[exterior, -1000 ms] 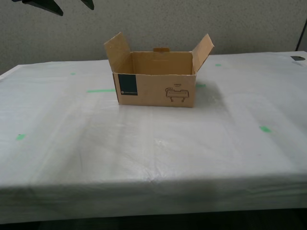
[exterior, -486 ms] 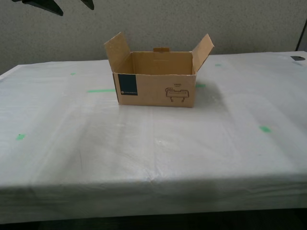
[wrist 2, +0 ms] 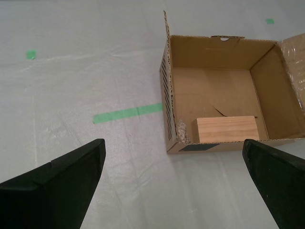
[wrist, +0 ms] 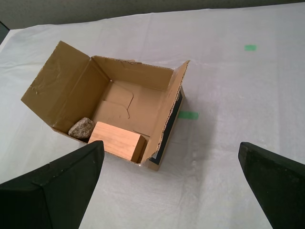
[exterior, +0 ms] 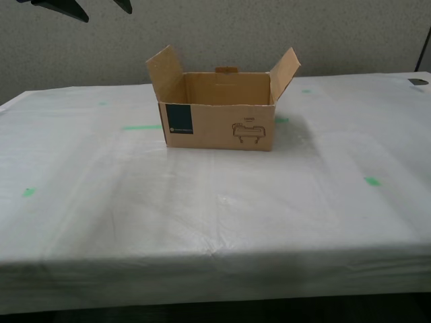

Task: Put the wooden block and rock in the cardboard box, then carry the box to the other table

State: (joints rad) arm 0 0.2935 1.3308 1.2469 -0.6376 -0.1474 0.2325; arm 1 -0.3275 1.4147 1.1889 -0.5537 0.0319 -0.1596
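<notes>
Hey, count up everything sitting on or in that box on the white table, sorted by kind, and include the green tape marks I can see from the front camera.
Cardboard box: 1
Wooden block, inside the box: 1
Rock, inside the box beside the block: 1
Green tape marks on the table, exterior view: 6
Total: 9

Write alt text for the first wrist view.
An open cardboard box sits on a white sheet-covered table, holding a wooden block and a small rock side by side. Two dark, spread fingers of my first end effector frame the foreground, empty.
</notes>
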